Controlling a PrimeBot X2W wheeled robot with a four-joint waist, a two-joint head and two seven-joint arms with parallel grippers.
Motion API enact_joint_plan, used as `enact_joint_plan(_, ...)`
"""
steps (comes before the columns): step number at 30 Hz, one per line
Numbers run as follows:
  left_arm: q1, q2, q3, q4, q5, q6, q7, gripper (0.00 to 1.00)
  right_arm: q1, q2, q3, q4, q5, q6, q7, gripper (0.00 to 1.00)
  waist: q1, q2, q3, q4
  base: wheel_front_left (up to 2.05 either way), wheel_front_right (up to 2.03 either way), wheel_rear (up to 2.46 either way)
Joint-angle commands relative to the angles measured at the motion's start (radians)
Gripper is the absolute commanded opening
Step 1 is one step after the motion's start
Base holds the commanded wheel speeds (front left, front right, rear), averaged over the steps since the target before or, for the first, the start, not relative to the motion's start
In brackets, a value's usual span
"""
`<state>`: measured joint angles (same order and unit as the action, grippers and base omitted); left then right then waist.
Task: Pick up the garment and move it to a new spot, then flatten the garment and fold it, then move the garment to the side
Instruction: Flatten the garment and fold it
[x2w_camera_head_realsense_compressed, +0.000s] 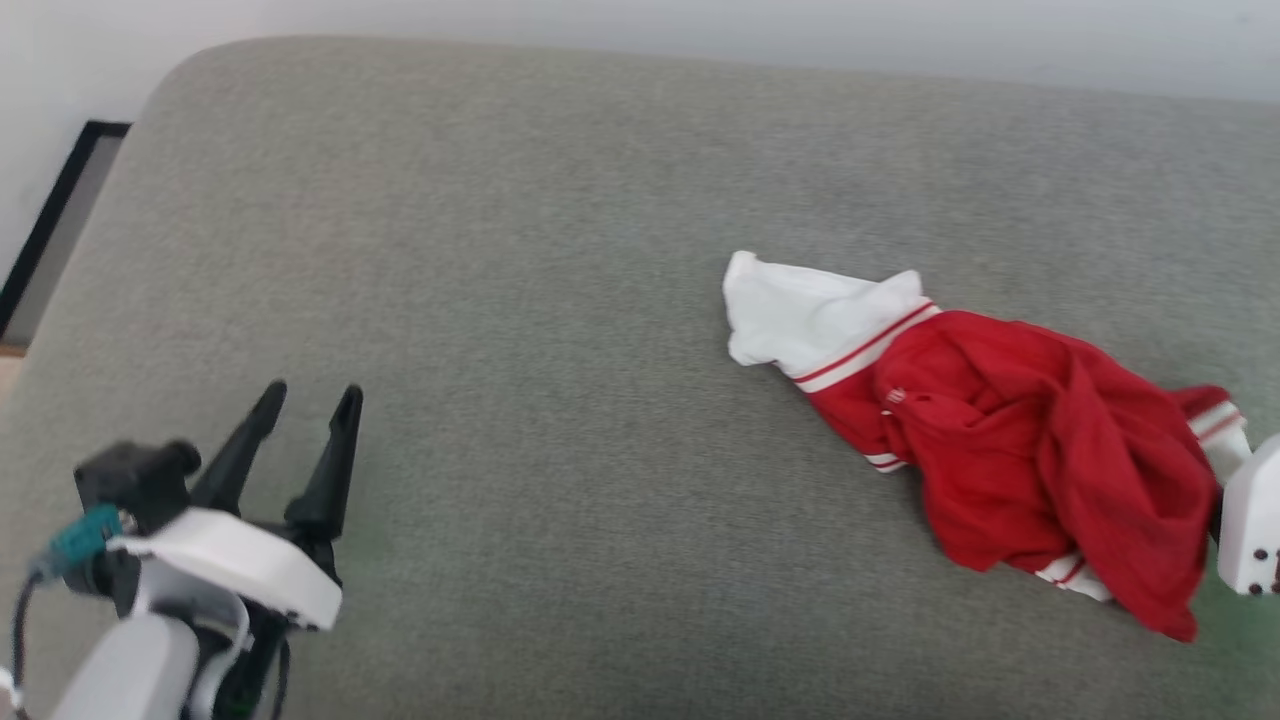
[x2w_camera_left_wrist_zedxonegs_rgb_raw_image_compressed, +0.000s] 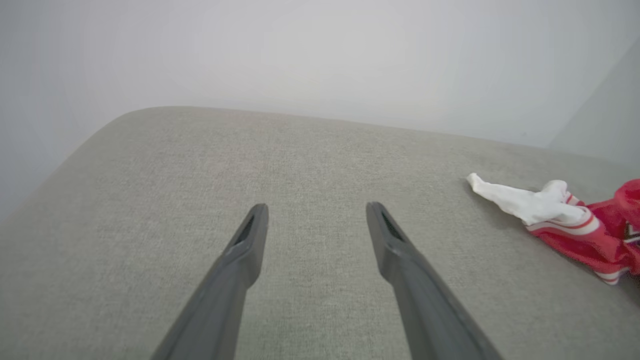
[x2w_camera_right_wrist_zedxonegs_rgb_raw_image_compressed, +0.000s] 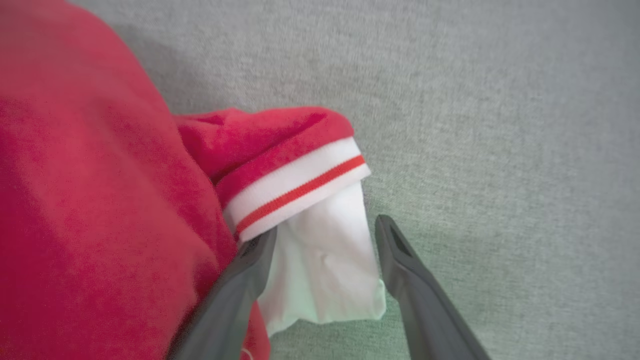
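We see the garment (x2w_camera_head_realsense_compressed: 1030, 440) lying crumpled on the right half of a grey upholstered surface (x2w_camera_head_realsense_compressed: 520, 300), bunched into a loose heap rather than spread flat. One white sleeve (x2w_camera_head_realsense_compressed: 800, 315) sticks out toward the middle of the surface, with its red-and-white striped seam just behind it. The red body trails off toward the right edge of the head view. A small white mark shows on the red cloth near that seam.

Our right gripper (x2w_camera_right_wrist_zedxonegs_rgb_raw_image_compressed: 325, 227) sits at the far end of the heap. Its two dark fingers are spread apart, and the other white sleeve (x2w_camera_right_wrist_zedxonegs_rgb_raw_image_compressed: 325, 265) lies loose between them. One finger rests against the cloth, but nothing is pinched. In the head view the white casing of the right arm (x2w_camera_head_realsense_compressed: 1250, 520) sits just beside the red cloth.

Our left gripper (x2w_camera_head_realsense_compressed: 312, 392) is well apart from the garment, over the bare left part of the surface. Its fingers are released and spread wide, with nothing between them. A pale wall (x2w_camera_left_wrist_zedxonegs_rgb_raw_image_compressed: 320, 50) rises behind the surface.
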<state>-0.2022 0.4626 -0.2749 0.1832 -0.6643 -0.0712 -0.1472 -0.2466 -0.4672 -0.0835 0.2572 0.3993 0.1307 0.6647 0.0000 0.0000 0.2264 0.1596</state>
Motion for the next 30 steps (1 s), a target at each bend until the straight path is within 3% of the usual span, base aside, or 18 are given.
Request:
enact_joint_plan(1, -0.027, 0.012, -0.001, -0.017, -0.002, -0.002, 0.024, 1.00, -0.017, 0.011, -0.003, -0.019, 0.010, 0.000, -0.021, 1.00, 0.0000, 0.0000, -0.010, -0.025, 0.00, 0.00, 0.00)
enact_joint_plan(12, -0.165, 0.058, -0.067, -0.103, -0.048, -0.017, 0.286, 1.00, 0.010, 0.091, -0.040, -0.154, -0.018, 0.000, -0.157, 1.00, 0.0000, 0.0000, -0.046, -0.144, 0.00, 0.00, 0.00)
enact_joint_plan(24, -0.378, 0.051, -0.196, -0.103, -0.106, -0.035, 0.638, 1.00, 0.018, 0.280, -0.076, -0.230, -0.184, 0.000, -0.565, 1.00, 0.0000, 0.0000, -0.055, -0.318, 0.00, 0.00, 0.00)
enact_joint_plan(30, -0.462, 0.044, -0.276, -0.040, -0.110, -0.037, 0.819, 1.00, 0.040, 0.371, -0.077, -0.238, -0.255, 0.000, -0.699, 1.00, 0.0000, 0.0000, -0.038, -0.394, 0.00, 0.00, 0.00)
